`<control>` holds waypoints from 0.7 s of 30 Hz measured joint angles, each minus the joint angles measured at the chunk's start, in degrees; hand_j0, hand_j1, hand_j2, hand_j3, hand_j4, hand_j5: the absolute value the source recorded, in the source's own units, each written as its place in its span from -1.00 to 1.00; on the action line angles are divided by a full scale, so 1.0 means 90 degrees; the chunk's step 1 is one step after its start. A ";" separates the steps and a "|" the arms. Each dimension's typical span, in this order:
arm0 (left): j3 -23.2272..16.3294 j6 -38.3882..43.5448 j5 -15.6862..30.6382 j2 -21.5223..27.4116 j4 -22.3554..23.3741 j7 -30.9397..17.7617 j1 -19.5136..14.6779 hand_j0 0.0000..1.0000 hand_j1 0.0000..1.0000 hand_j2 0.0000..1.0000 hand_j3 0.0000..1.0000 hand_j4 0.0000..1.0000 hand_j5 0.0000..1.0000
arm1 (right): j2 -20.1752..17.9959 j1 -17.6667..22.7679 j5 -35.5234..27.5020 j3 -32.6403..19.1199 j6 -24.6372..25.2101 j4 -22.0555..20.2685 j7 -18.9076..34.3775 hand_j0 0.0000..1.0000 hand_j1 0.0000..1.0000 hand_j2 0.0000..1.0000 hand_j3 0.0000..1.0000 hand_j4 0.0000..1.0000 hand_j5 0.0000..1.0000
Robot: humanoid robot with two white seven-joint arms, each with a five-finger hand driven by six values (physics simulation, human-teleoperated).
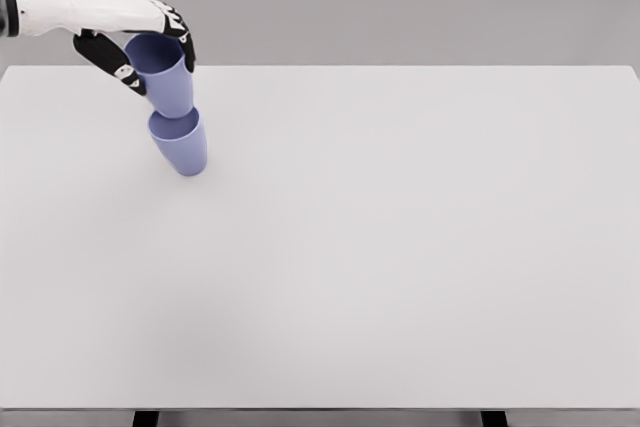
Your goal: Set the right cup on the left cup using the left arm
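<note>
Toward ten o'clock on the table (400,247), the left hand (150,42) grips the upper cup (165,77), whose base sits in the lower cup (180,145); best released gently, vertically aligned.

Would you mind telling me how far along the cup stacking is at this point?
Done: the left hand has grasped one blue cup and holds it directly above the other blue cup, which stands on the white table. In hand: the held cup's base sits at the lower cup's rim, slightly tilted. Left: seating it fully and letting go. The right arm is not in view.
</note>
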 measured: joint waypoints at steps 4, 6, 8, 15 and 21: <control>-0.0052 0.0000 0.0052 0.0091 -0.0151 0.0001 -0.0020 0.09 0.09 0.09 0.09 0.09 0.09 | 0.0000 0.0000 0.0000 0.0000 0.0000 0.0000 0.0000 1.00 1.00 1.00 1.00 1.00 1.00; -0.0074 0.0000 0.0074 0.0148 -0.0196 0.0005 -0.0020 0.09 0.09 0.09 0.09 0.09 0.09 | 0.0000 0.0000 0.0000 0.0000 0.0000 0.0000 0.0000 1.00 1.00 1.00 1.00 1.00 1.00; -0.0111 0.0000 0.0088 0.0188 -0.0217 0.0011 -0.0020 0.09 0.09 0.09 0.09 0.09 0.09 | 0.0000 0.0000 0.0000 0.0000 0.0000 0.0000 0.0000 1.00 1.00 1.00 1.00 1.00 1.00; -0.0174 0.0000 0.0135 0.0219 -0.0234 0.0037 -0.0020 0.10 0.10 0.10 0.10 0.10 0.10 | 0.0000 0.0000 0.0000 0.0000 0.0000 0.0000 0.0000 1.00 1.00 1.00 1.00 1.00 1.00; -0.0176 0.0000 0.0144 0.0204 -0.0229 0.0058 -0.0020 0.12 0.12 0.12 0.12 0.12 0.12 | 0.0000 0.0000 0.0000 0.0000 0.0000 0.0000 0.0000 1.00 1.00 1.00 1.00 1.00 1.00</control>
